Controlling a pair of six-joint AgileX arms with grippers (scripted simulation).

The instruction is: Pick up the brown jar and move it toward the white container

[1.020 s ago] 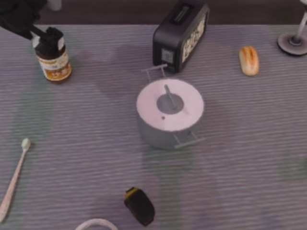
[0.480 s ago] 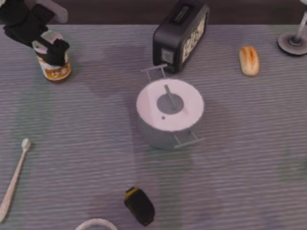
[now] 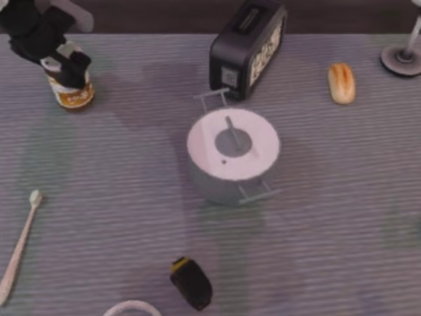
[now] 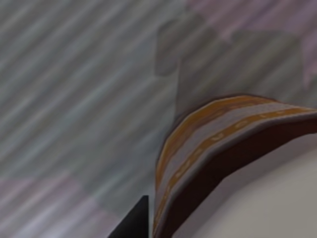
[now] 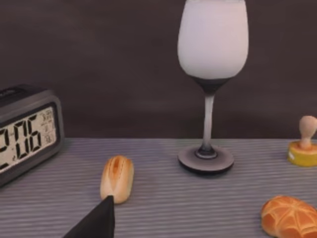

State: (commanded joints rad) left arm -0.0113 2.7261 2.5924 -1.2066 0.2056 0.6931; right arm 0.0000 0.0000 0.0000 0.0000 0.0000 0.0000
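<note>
Brown jar (image 3: 71, 92): stands upright at the far left of the tabletop (image 3: 118, 217), about 10 o'clock from the middle, its lid hidden under the left arm's jaws.
Left gripper (image 3: 62, 62): sits over the jar's top, dark fingers on either side of the lid; whether the jaws are apart or already clamped I cannot tell from above.
Left wrist view: filled by the jar's orange-and-white label (image 4: 213, 134) and white lid very close up, so the jaws are low around the jar's upper part.
Toothbrush (image 3: 18, 247): lies at about 8 o'clock, well clear of the route.
White container (image 3: 233, 157): squat pot with grey knob near the middle, at roughly 4 o'clock from the jar, well apart from it.
Black clock (image 3: 248, 47): just behind the pot at 12 o'clock.
Step in hand: securing the grasp, I judge. Close squarely below the lid, keep the jar vertical, lift straight before travelling.
Route advice: carry it toward 4 o'clock, high enough to clear the pot's wire handle (image 3: 212, 99), and stop short of the clock.
Bread roll (image 3: 341, 83): at 2 o'clock, not involved.
Right gripper: not seen from above; its wrist camera faces the wine glass (image 5: 212, 74), and its jaws' state I cannot tell.
</note>
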